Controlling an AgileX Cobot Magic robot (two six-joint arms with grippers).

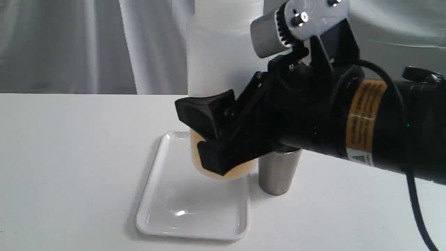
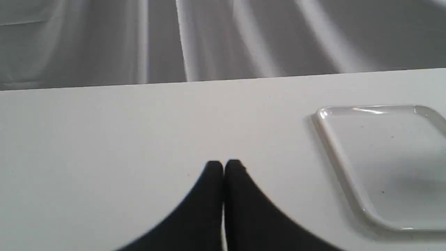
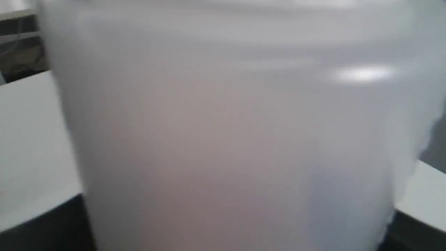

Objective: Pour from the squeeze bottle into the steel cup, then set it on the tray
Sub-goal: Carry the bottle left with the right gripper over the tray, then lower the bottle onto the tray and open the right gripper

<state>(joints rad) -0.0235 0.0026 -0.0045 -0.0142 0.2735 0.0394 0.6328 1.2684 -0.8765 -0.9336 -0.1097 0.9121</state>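
My right gripper [image 1: 195,130] is shut on the squeeze bottle [image 1: 217,66], which stands upright over the far end of the white tray [image 1: 188,205]. Amber liquid shows at the bottle's base; whether the base touches the tray I cannot tell. Its nozzle is cut off above the frame. The steel cup [image 1: 278,172] stands on the table just right of the tray, its rim hidden behind my right arm. In the right wrist view the bottle [image 3: 223,139] fills the picture. My left gripper [image 2: 224,164] is shut and empty, well above the table, left of the tray [image 2: 336,150].
White table [image 1: 69,157] runs wide to the left of the tray. A grey-white curtain [image 1: 69,45] hangs behind the table's far edge. My right arm [image 1: 383,129] reaches in from the right above the cup.
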